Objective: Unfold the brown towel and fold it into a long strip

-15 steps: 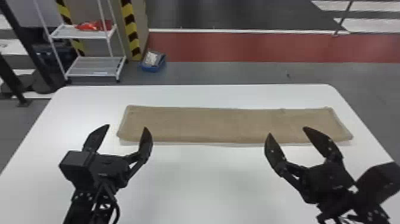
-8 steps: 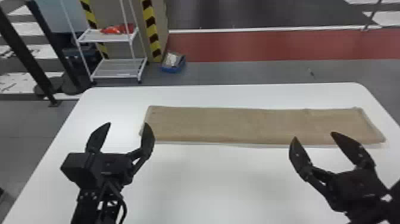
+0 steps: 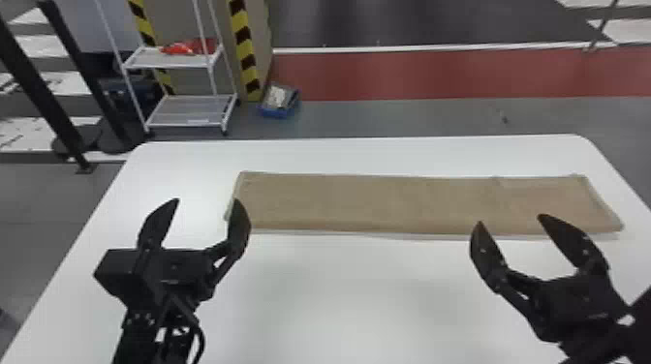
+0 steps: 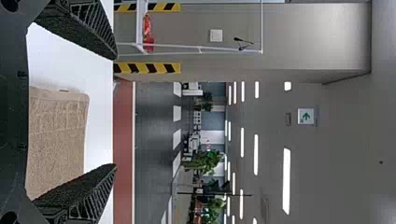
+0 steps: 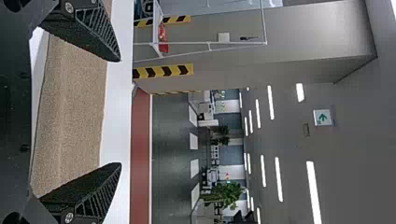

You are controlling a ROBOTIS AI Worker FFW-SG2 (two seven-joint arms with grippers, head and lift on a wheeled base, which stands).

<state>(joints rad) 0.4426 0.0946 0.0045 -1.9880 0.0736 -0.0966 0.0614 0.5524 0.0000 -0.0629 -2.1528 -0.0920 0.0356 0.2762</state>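
Compared with a second ago, the left end effector (image 3: 207, 200) and right end effector (image 3: 511, 220) stand wider apart, and the brown towel (image 3: 411, 203) and counter (image 3: 363, 300) appear farther right in the head view. The towel keeps its long, flat strip shape across the counter's far part; each end effector's fingers are spread, with nothing gripped.
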